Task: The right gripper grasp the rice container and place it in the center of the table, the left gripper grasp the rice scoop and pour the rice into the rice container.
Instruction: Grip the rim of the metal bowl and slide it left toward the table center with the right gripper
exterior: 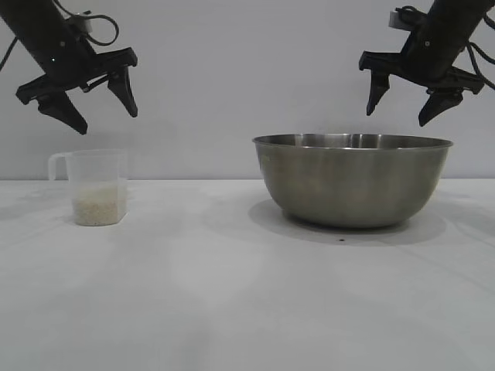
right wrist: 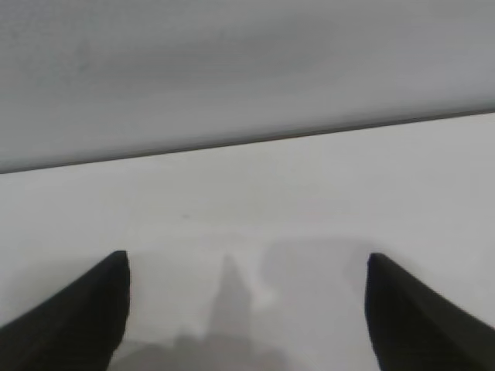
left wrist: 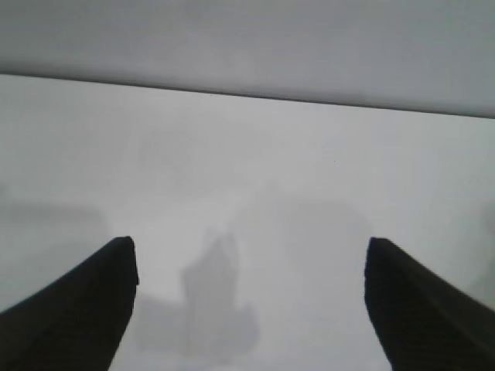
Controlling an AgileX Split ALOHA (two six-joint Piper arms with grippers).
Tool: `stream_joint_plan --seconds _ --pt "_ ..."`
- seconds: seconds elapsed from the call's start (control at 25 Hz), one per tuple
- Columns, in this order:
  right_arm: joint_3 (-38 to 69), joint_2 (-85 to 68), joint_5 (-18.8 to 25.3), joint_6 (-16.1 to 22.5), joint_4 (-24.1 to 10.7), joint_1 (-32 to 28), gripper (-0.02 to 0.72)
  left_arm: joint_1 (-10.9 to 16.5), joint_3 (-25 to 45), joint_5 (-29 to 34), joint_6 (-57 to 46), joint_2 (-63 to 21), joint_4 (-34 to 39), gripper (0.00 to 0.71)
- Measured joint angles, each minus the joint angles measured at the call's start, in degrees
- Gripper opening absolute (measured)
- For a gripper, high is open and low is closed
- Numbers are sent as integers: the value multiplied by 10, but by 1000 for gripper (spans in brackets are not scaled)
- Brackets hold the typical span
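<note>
A plain pale grey wall (exterior: 232, 62) stands behind, evenly and softly lit.

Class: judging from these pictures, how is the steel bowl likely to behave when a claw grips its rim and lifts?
The steel bowl looks rigid, so probably won't flex. Its smooth sides and thin rim may slip. Its rounded base could rock when pushed.

A brushed, softly glossy steel finish is being shown by the rice container (exterior: 353, 182), with faint reflections carried along its thin rim. The rice scoop (exterior: 96, 185) is being seen as translucent whitish plastic (smooth, slightly cloudy), and the rice (exterior: 98, 209) inside as matt, grainy off-white. The table (exterior: 232, 301) is being presented as a plain white, smooth, matt surface.
</note>
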Motion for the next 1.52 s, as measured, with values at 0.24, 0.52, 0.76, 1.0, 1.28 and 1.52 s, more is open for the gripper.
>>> stream_joint_plan --seconds 0.24,0.52,0.76,1.0,1.28,1.52 --pt "0 0 0 0 0 0 532 0 0 0 1 0 0 534" --pt "0 0 0 0 0 0 532 0 0 0 1 0 0 534" --pt "0 0 1 -12 -1 0 532 0 0 0 1 0 0 534" --pt "0 -9 45 -13 -38 0 532 0 0 0 1 0 0 534" --pt "-17 -40 164 -25 -52 0 532 0 0 0 2 0 0 534" --pt "-37 -58 292 -28 -53 0 532 0 0 0 2 0 0 534"
